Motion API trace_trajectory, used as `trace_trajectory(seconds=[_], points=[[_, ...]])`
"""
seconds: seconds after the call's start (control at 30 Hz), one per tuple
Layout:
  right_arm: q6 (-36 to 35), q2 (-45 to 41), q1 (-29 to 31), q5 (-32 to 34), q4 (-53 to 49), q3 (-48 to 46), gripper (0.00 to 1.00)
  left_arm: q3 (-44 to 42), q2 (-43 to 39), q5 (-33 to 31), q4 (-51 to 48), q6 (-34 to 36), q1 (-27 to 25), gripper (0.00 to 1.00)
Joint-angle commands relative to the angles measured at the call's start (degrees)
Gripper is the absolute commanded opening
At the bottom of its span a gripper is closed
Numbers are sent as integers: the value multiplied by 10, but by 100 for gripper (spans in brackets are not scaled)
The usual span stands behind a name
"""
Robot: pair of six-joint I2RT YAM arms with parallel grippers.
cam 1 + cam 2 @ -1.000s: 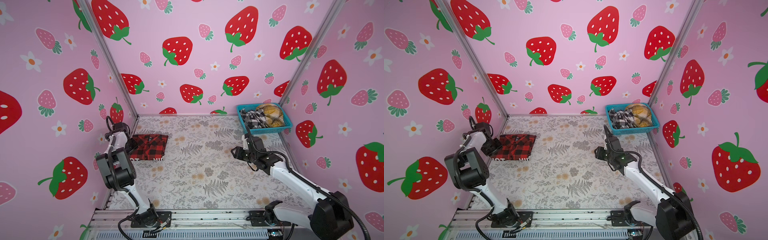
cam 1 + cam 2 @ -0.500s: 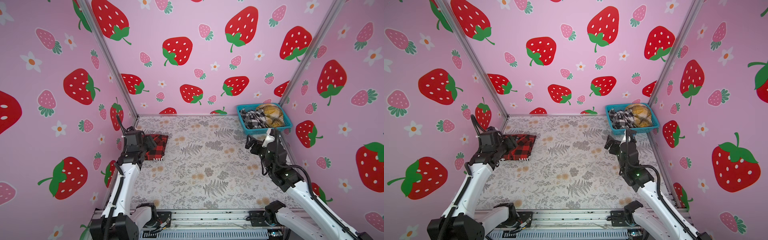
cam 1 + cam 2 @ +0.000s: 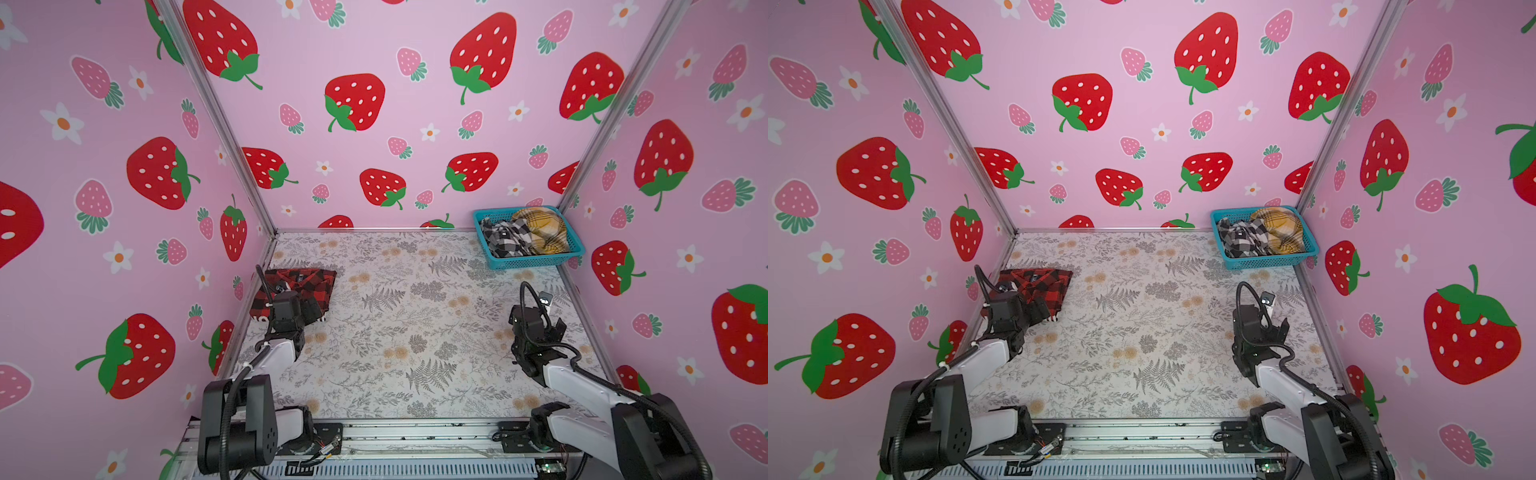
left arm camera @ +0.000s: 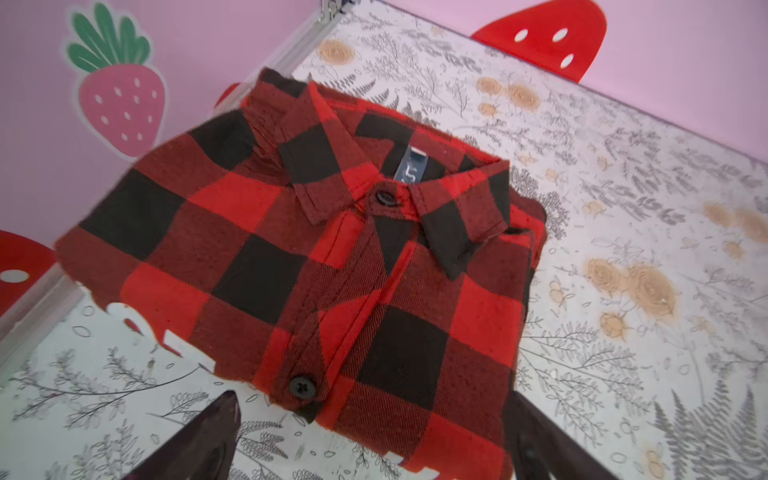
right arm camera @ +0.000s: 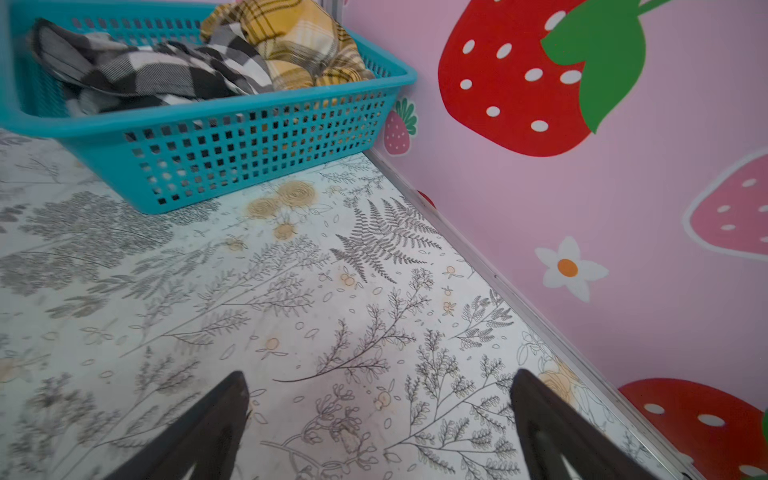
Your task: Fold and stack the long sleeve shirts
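Red-and-black buffalo-check shirt (image 4: 316,266) is lying folded just ahead of the left gripper (image 4: 374,397), whose jaws are gaping empty; the right gripper (image 5: 381,374) is gaping too, turquoise basket (image 5: 249,137) ahead.

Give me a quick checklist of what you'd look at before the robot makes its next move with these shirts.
1. Red shirt folded, lying flat on the table: ok.
2. Left end effector open, gripping nothing: ok.
3. Right end effector open and empty, above bare table: ok.
4. Black-and-white shirt and yellow shirt folded: not ok, both lie crumpled in the basket.
5. Those two shirts untangled from each other: cannot tell.
6. Bare table in the middle for folding: ok.
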Motion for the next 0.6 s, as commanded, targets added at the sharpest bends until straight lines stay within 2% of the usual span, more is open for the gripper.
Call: trace_trajectory(seconds=[0.0, 0.07, 0.17, 0.23, 0.27, 0.33, 0.37, 0.43, 0.47, 0.5, 0.53, 0.57], points=[[-45, 29, -34, -17, 151, -19, 100, 16, 41, 71, 94, 42, -1, 99], [-73, 49, -53, -60, 245, -37, 100, 19, 60, 105, 129, 47, -5, 99], [-73, 84, -98, -186, 357, -57, 100, 16, 78, 112, 168, 64, -9, 99], [-110, 111, -110, -274, 379, -42, 100, -15, 102, 115, 259, 66, -10, 99], [-135, 124, -111, -310, 378, -31, 100, -9, 104, 132, 242, 92, -23, 99], [-173, 158, -113, -361, 424, -31, 100, -16, 147, 75, 303, 119, -63, 99], [-179, 196, -115, -370, 482, -41, 100, -11, 132, 69, 266, 121, -67, 99], [-183, 263, -117, -375, 562, -41, 100, -15, 142, 44, 292, 108, -66, 99], [-177, 251, -118, -372, 490, -16, 100, -9, 133, 46, 261, 110, -65, 99], [-171, 240, -123, -377, 411, 14, 100, -13, 139, 45, 277, 109, -65, 99], [-174, 256, -124, -380, 475, -3, 100, -12, 140, 45, 279, 108, -65, 99], [-171, 257, -125, -376, 480, -5, 100, -9, 135, 48, 263, 109, -64, 99]])
